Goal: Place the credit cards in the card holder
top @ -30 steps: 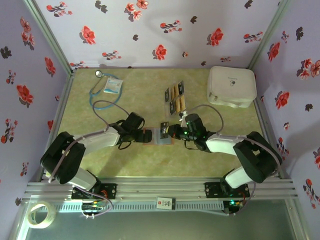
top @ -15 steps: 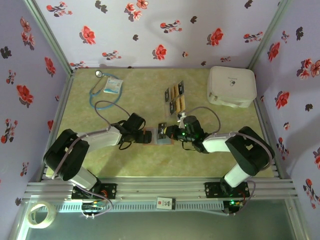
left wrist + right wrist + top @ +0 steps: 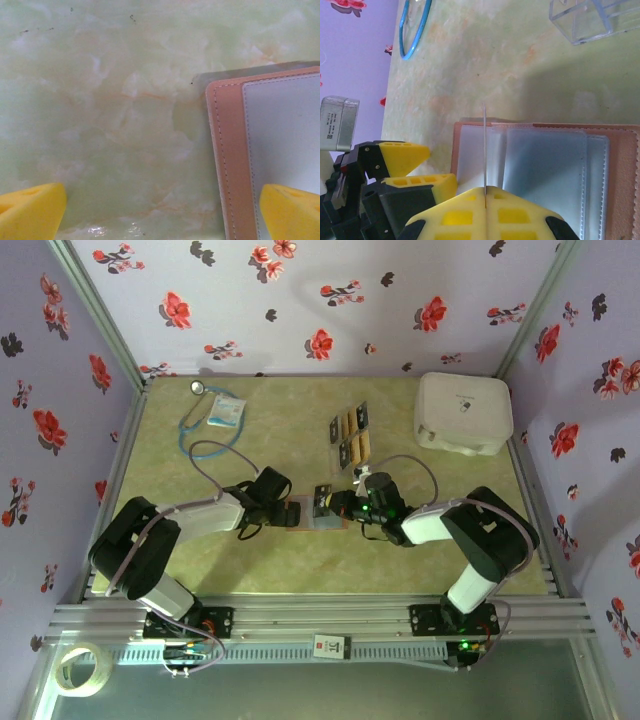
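Pinching a thin card (image 3: 484, 150) edge-on, the right hand (image 3: 485, 192) holds it over the open brown holder (image 3: 622, 175) with clear pockets; the left hand (image 3: 161, 210), spread wide, straddles the holder's edge on the tabletop (image 3: 100, 100).

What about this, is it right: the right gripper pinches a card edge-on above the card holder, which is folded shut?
Not quite. The right gripper pinches a card edge-on above the card holder, but the holder lies open, its clear pockets showing in the right wrist view.
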{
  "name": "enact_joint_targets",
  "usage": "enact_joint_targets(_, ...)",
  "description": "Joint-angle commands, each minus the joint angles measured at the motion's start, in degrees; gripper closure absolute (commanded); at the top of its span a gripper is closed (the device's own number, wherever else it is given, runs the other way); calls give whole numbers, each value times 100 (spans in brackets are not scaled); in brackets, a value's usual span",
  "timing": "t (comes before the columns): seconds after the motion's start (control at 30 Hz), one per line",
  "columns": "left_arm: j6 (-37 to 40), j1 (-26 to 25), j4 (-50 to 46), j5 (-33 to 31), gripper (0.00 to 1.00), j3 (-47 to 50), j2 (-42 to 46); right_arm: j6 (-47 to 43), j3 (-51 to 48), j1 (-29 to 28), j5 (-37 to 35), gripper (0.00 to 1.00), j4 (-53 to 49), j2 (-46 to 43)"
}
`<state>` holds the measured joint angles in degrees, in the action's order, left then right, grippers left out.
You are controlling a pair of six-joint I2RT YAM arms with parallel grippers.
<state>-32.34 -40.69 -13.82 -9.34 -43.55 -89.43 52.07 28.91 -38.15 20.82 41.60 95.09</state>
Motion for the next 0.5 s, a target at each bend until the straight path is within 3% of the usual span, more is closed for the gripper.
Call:
enact_joint_targets(0.0, 140, 30, -198, -199, 0, 20, -77, 140, -69, -52, 18, 100, 399, 169)
enact_joint_targets(0.47, 164, 26, -192, -214, 0, 31, -76, 193, -94, -61, 61, 100, 608, 435)
